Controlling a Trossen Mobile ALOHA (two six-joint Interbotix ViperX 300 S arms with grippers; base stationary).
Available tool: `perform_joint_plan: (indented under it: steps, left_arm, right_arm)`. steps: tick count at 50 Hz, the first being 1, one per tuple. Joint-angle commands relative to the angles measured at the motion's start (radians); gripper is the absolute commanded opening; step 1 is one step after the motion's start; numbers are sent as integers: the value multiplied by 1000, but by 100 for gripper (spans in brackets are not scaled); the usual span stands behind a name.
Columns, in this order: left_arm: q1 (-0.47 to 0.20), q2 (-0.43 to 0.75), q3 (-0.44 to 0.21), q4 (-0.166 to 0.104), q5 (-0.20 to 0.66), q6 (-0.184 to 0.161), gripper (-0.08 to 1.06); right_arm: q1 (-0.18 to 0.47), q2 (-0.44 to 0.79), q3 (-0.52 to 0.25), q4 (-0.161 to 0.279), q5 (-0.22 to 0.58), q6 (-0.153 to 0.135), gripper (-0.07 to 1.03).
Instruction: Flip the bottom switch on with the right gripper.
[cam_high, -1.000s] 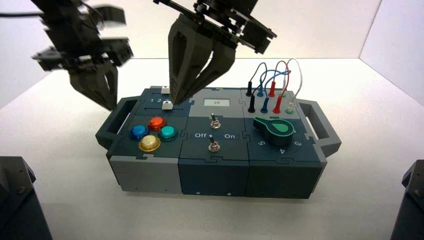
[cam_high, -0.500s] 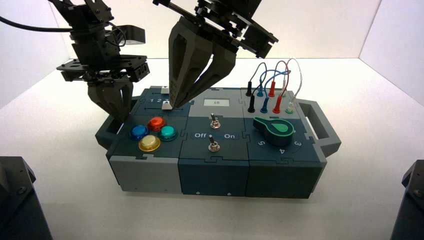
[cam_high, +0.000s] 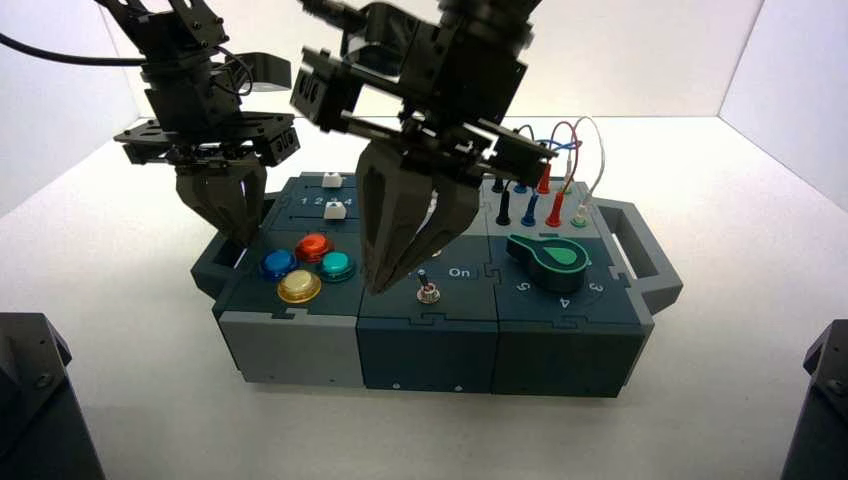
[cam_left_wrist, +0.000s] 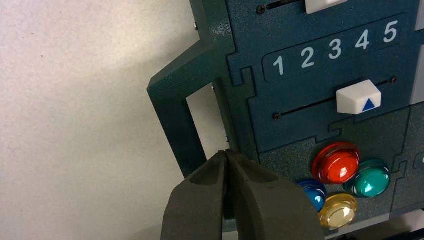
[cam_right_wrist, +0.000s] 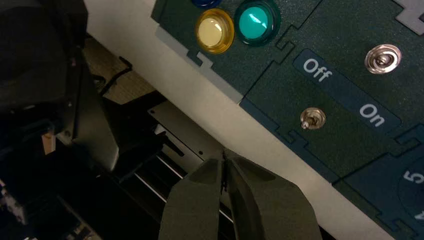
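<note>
The right gripper (cam_high: 378, 285) has its two tapered fingers (cam_right_wrist: 200, 200) clenched tip to tip, grasping nothing, and in the high view the tips hang low over the centre teal panel, just beside the bottom switch (cam_high: 428, 293) at about its nine o'clock. The right wrist view cannot settle whether they touch the panel, but it shows the small toggle (cam_right_wrist: 313, 118) in its shiny collar (lever short, seemingly leaning toward the "Off" lettering (cam_right_wrist: 317, 70)) and the "On" lettering (cam_right_wrist: 372, 115) past it. The taller top switch (cam_right_wrist: 383, 58) stands beyond the lettering strip.

The step in hand looks like the final approach: the tips are lined up on the Off side of the lever, and the flip is not yet done. The next move would call for a short, low sweep toward three o'clock in the high view, catching the lever and pushing it to On, kept narrow so the top switch is left alone.

Farther out, the left gripper (cam_high: 238, 232) hovers with fingers (cam_left_wrist: 250, 200) pressed together, empty, over the box's left handle (cam_left_wrist: 172, 107), near the blue button (cam_high: 277, 263). The box (cam_high: 300, 345) rests on the white surface (cam_high: 720, 420).
</note>
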Motion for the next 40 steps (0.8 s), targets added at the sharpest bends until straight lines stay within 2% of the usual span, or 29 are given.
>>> perform_joint_plan:
  steps: [1, 20, 32, 40]
  left_arm:
    - [-3, -8, -21, 2, -3, 0, -3]
    - [-5, -5, -18, 8, -5, 0, -3]
    - [-3, 6, -18, 8, -5, 0, -3]
    - [-3, 14, -18, 6, -5, 0, -3]
  right_arm:
    - [2, 9, -43, 6, -11, 3, -2]
    - [-46, 57, -43, 2, -54, 5, -2]
    - [-91, 54, -26, -6, -54, 5, -2]
    - [-95, 57, -14, -8, -52, 5, -2]
